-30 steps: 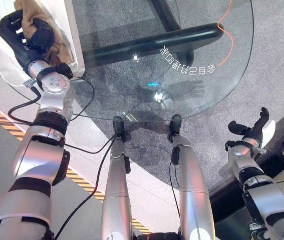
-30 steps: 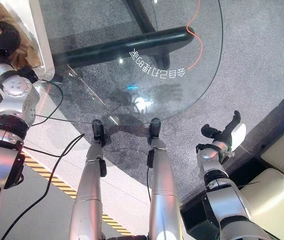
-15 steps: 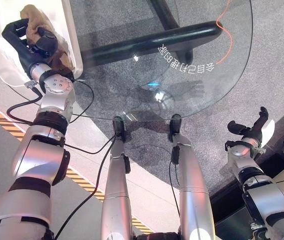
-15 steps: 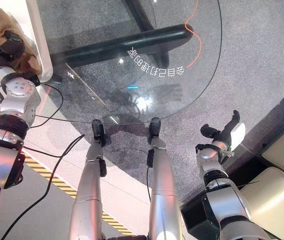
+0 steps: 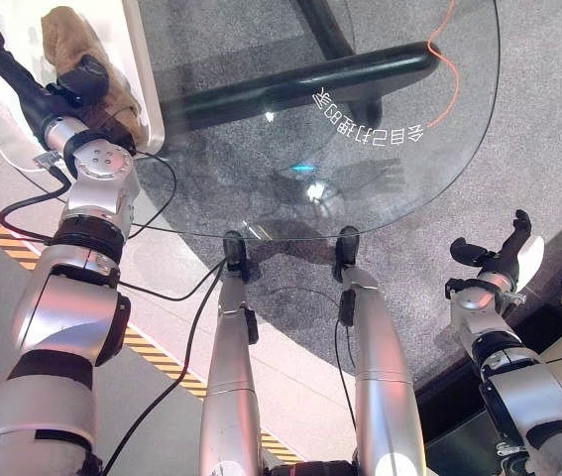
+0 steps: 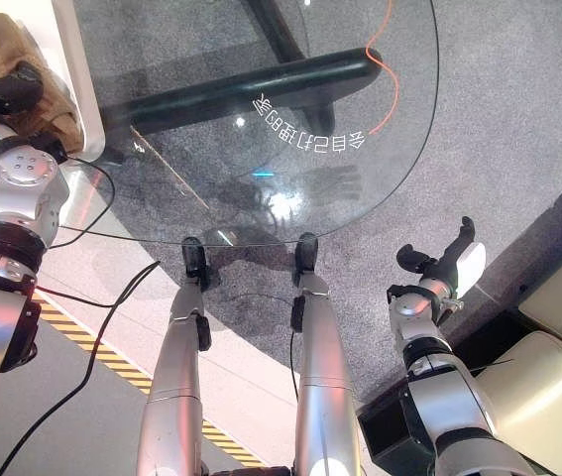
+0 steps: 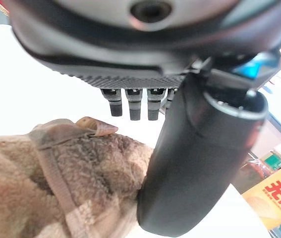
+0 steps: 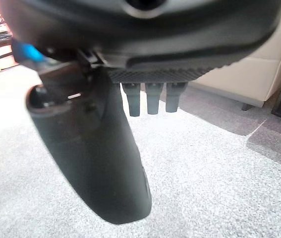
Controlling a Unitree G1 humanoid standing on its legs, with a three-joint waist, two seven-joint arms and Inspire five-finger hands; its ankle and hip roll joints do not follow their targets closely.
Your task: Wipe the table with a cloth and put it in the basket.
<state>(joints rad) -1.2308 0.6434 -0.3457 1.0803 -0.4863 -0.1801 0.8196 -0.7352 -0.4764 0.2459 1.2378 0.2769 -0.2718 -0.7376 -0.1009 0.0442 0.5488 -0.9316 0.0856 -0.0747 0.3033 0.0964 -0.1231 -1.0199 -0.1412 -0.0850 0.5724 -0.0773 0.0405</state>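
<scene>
Left eye view shows the brown cloth (image 5: pixel 87 59) lying inside the white basket (image 5: pixel 147 84) on the glass worktop (image 5: pixel 360 178), the left hand (image 5: pixel 23 79) over it with fingers (image 7: pixel 133 101) straightened, apparently releasing, while the right hand (image 5: pixel 499 260) hangs relaxed, empty.

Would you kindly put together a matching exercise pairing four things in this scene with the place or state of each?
Things:
1. cloth
2. left hand
3. right hand
4. orange cord

Places or states:
A. open, above the grey carpet to the right of the glass table
B. lying in the white basket
C. open, fingers straight, above the basket beside the cloth
D. running in a wavy line under the far right part of the glass top

Pairs: 1-B, 2-C, 3-A, 4-D
</scene>
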